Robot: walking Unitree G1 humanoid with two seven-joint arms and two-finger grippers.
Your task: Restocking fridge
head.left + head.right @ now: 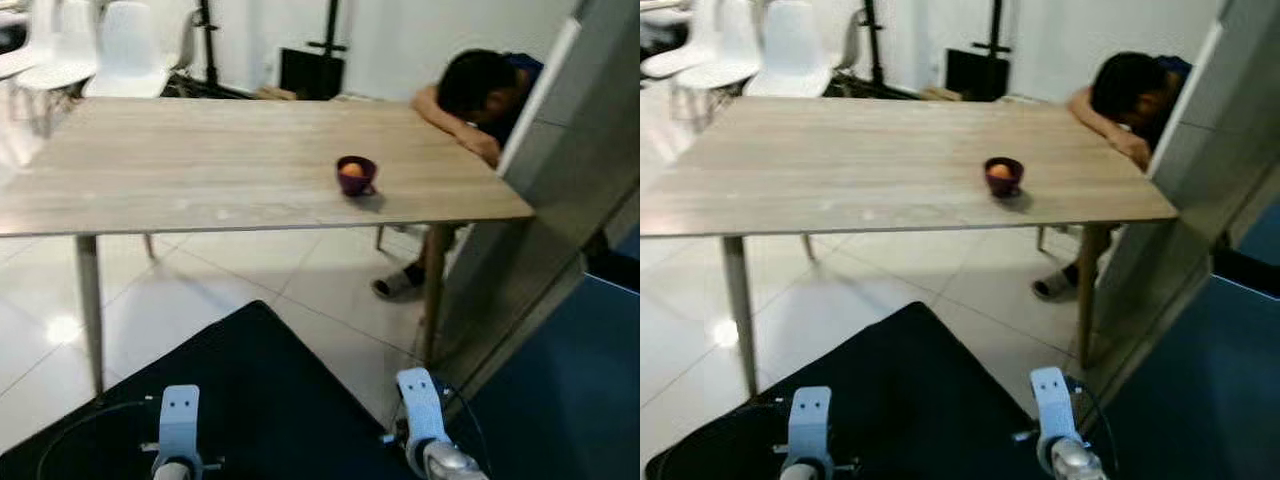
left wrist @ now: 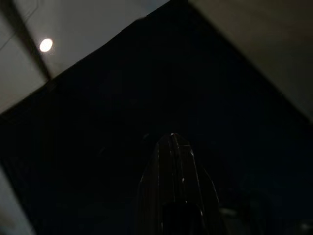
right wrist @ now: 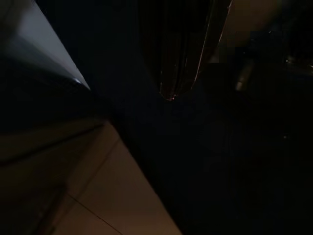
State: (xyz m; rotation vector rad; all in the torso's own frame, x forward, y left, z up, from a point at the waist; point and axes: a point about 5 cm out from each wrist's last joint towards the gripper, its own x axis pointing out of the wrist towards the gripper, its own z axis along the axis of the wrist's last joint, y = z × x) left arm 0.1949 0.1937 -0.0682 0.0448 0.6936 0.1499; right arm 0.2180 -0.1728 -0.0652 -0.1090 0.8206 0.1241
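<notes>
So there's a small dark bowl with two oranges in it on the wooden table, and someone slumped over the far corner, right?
Nearly. The small dark bowl holds one orange fruit, not two; the left eye view shows this. The rest stands: it sits on the wooden table, and a person is slumped over the far corner.

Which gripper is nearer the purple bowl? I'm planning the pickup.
Right, by a little. The purple bowl sits on the table's right part. Both arms hang low; the right gripper is below it, the left gripper farther left.
</notes>
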